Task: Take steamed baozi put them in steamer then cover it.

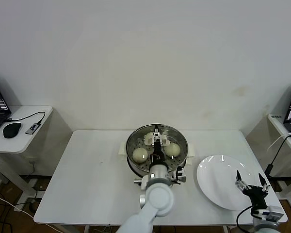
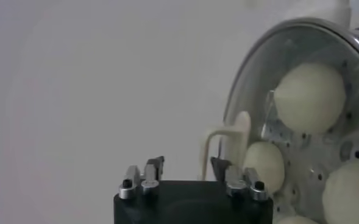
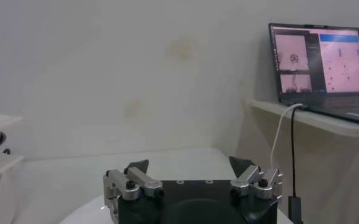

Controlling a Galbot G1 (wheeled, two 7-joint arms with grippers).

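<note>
Head view: the steamer [image 1: 157, 148] stands mid-table with the cover [image 1: 157, 141] on it and steamed baozi [image 1: 140, 155] inside. The left gripper [image 1: 156, 132] hangs over the lid's handle. The right gripper [image 1: 251, 183] hovers above the white plate [image 1: 217, 179], fingers spread, empty.

Left wrist view: the left gripper [image 2: 187, 164] stands parted, gripping nothing; the handle [image 2: 225, 141] lies just beyond it.

Right wrist view: the right gripper [image 3: 189, 165] is wide open; a laptop [image 3: 318, 64] sits on a side shelf.

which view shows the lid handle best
The left wrist view: the cream handle stands side-on on the glass lid, just beyond the left gripper. In the head view the left arm covers only the middle of the handle. The right wrist view does not show it.
</note>
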